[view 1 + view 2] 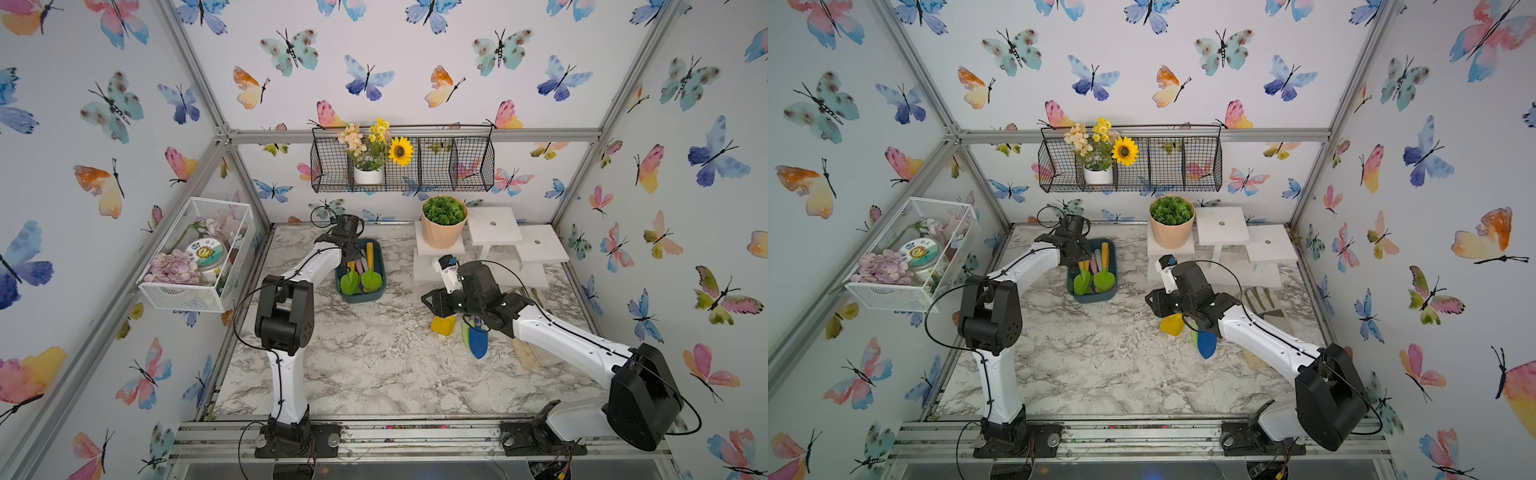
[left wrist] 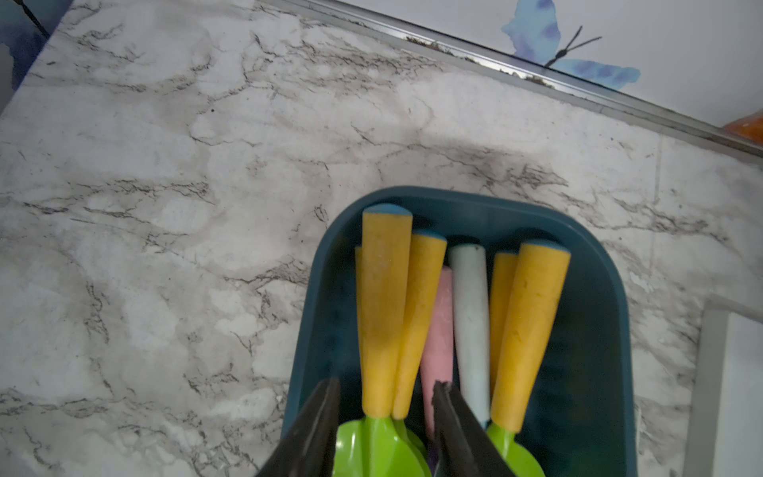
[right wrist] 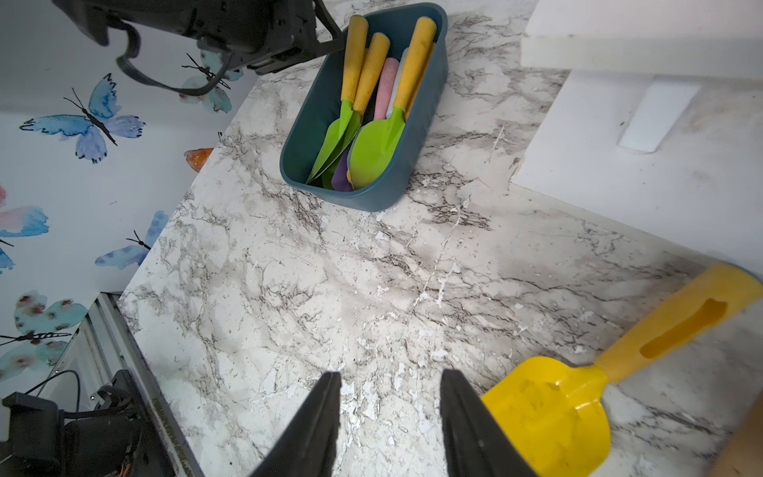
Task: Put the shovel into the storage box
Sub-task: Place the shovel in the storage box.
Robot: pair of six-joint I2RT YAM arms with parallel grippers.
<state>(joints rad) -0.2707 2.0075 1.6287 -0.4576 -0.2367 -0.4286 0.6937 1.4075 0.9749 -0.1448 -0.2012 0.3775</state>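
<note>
Evidently the storage box (image 1: 360, 297), at the table's (image 1: 374, 365) eleven o'clock, holds green shovels (image 1: 371, 279). The left fingers (image 2: 313, 421) stand apart astride their yellow handles (image 2: 384, 309), gripping nothing, as suits tools meant to lie loose inside. Near the table's centre the right fingers (image 3: 313, 421) hang apart and empty just beside the yellow shovel (image 3: 545, 413), likely lining up its pickup; a blue shovel (image 1: 478, 343) lies nearby.

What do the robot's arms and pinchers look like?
Both arms, the left arm and the right arm, have smooth white tubes joined by chunky black joints. Thin black cables loop along them. The left gripper and right gripper each end in two black, pointed fingers.
</note>
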